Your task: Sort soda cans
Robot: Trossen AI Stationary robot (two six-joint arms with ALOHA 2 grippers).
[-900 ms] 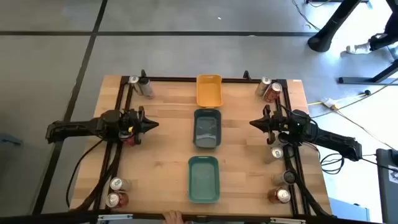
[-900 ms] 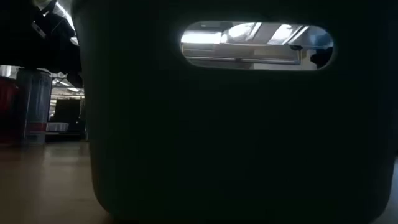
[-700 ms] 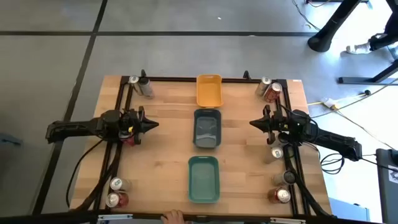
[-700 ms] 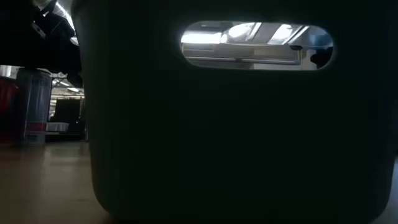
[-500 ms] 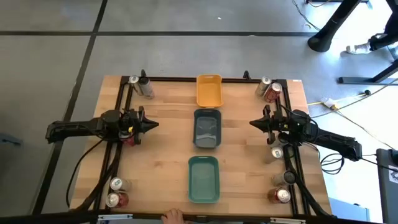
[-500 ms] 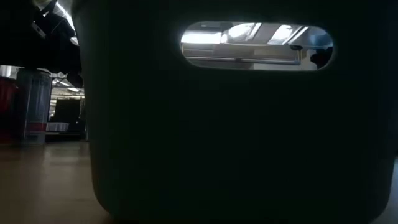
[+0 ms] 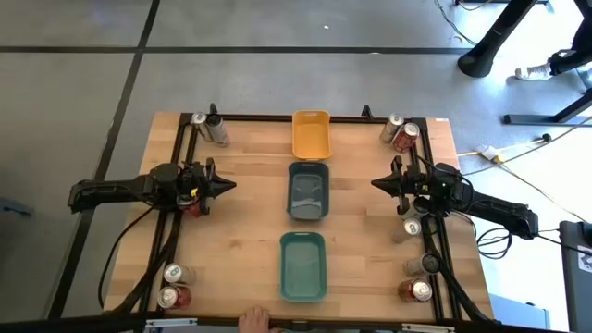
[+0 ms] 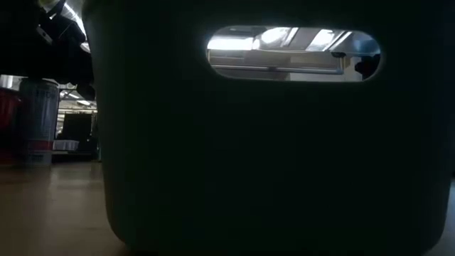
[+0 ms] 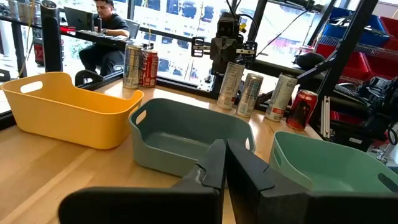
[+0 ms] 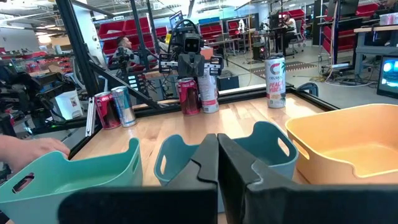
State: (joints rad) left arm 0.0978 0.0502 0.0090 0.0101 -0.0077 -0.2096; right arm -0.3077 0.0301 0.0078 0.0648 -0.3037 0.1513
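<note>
Left-edge cans: two pairs of soda cans (image 7: 210, 129) on the table (image 7: 240, 240), one at the far left corner, one (image 7: 170, 285) at the near left corner; a red can (image 7: 192, 208) partly hidden under the left arm.
Left gripper (image 7: 229, 185): fingers pressed together, empty, pointing at the grey tray (image 7: 309, 191); all cans behind or beside the jaws, none between them.
Centre row: yellow tray (image 7: 311, 135) far, grey tray middle, teal tray (image 7: 302, 266) near; no cans visible inside.
Right gripper (image 7: 376, 183): fingers pressed together, empty, aimed at the grey tray from the other side.
Right-edge cans: pair at the far right corner (image 7: 400, 133), one (image 7: 412, 228) just beside the right arm, more at the near right corner (image 7: 418, 289); well apart from the jaws.
Person: a hand (image 7: 252, 321) at the near table edge.
Low view: blocked by a dark tray wall; two cans (image 8: 37, 121) faintly discernible, one silvery, one red.
Handling, judged: thin metal, rigid only if full, smooth and slippery, easily dented or tipped.
Grasp point, judged: mid-body, jaws opened wider than the can, pads on opposite sides, moderate squeeze.
</note>
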